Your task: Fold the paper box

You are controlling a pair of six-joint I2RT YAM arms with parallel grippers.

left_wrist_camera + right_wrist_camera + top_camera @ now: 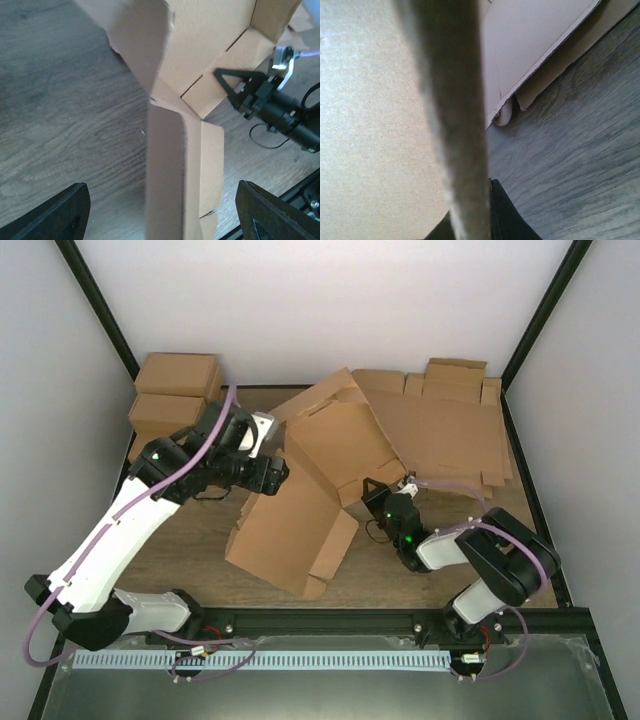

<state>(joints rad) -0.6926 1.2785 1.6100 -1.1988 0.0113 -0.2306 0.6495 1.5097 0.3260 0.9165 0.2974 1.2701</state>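
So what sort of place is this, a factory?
More likely a robot test cell: a left arm and right arm bolted to one table, plain white walls close around it, and a stack of cardboard blanks behind the paper box they're folding.

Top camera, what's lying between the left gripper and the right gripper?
The paper box itself: its half-folded panels fill the stretch between the left gripper and right gripper, shown plainly in the top view.

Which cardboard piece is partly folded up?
The large brown die-cut cardboard piece in the middle, creased panels raised; the flat cardboard sheaf lies rear right, closed brown boxes rear left.
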